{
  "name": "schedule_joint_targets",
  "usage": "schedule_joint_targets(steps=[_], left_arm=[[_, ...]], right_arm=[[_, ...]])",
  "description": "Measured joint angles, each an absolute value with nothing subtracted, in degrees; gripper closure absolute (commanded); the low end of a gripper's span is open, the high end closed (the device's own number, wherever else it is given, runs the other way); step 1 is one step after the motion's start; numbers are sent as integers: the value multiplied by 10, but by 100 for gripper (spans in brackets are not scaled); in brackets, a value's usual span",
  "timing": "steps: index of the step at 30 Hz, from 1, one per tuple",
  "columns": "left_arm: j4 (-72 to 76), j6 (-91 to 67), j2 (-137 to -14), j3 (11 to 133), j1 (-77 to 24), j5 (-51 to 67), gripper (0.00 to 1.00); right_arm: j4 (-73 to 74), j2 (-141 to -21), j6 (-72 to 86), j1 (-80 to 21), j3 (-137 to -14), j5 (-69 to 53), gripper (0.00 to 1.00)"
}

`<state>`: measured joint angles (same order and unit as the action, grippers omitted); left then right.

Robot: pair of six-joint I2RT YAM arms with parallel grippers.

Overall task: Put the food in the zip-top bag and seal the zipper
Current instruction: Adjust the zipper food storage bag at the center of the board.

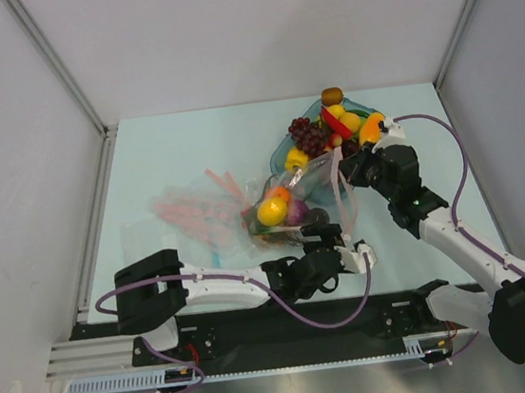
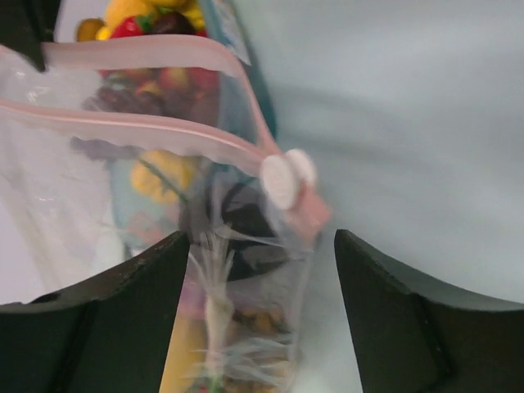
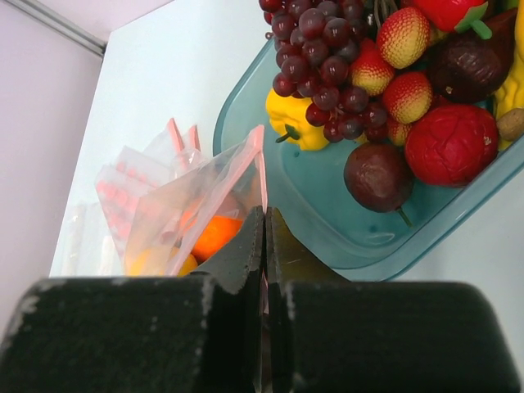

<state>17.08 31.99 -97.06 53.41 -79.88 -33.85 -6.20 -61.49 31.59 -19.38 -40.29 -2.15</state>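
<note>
Zip-top bag (image 1: 288, 211) lies on the counter (image 1: 172, 160) just beside the teal tray (image 1: 281, 151), a lemon (image 1: 270, 212) and an orange (image 3: 214, 236) inside. Right end effector (image 3: 265, 225) pinches the bag's pink-edged rim tight. Left end effector (image 2: 262, 237) stands wide apart around a bag corner below the zipper (image 2: 139, 127).

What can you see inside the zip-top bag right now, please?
Inside the zip-top bag lie a yellow lemon, an orange and a purple piece. The left gripper and crinkled plastic cover the bag's near end, so anything there is hidden.
</note>
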Motion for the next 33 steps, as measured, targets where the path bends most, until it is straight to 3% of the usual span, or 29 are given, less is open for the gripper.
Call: schedule_joint_targets(steps=[1, 3, 4, 6, 12, 15, 16, 18, 19, 22, 27, 33], left_arm=[[182, 325, -972, 534, -799, -359, 44], [204, 333, -973, 533, -798, -383, 64], [226, 336, -973, 530, -798, -397, 83], [264, 345, -973, 522, -798, -422, 99], [352, 371, -958, 491, -798, -479, 100], [319, 331, -892, 463, -791, -468, 100], [295, 303, -851, 453, -782, -446, 100], [247, 240, -750, 435, -738, -366, 100], [233, 210, -704, 429, -707, -326, 100], [218, 135, -580, 404, -608, -219, 100], [199, 82, -511, 376, -591, -124, 100], [151, 62, -556, 380, -591, 18, 100]], right_arm=[[-62, -615, 316, -194, -403, -23, 100], [-62, -615, 318, -193, -403, -25, 100], [-63, -615, 320, -193, -403, -27, 100], [-64, -615, 322, -192, -403, -30, 100], [-65, -615, 323, -191, -403, -42, 99], [-65, -611, 321, -190, -403, -46, 80], [-65, -607, 320, -190, -403, -46, 68], [-65, -592, 316, -190, -402, -44, 56], [-66, -582, 312, -190, -401, -44, 42], [-100, -541, 296, -190, -386, -60, 31], [-253, -455, 242, -202, -291, -129, 20], [-313, -393, 107, -313, -253, -184, 26]])
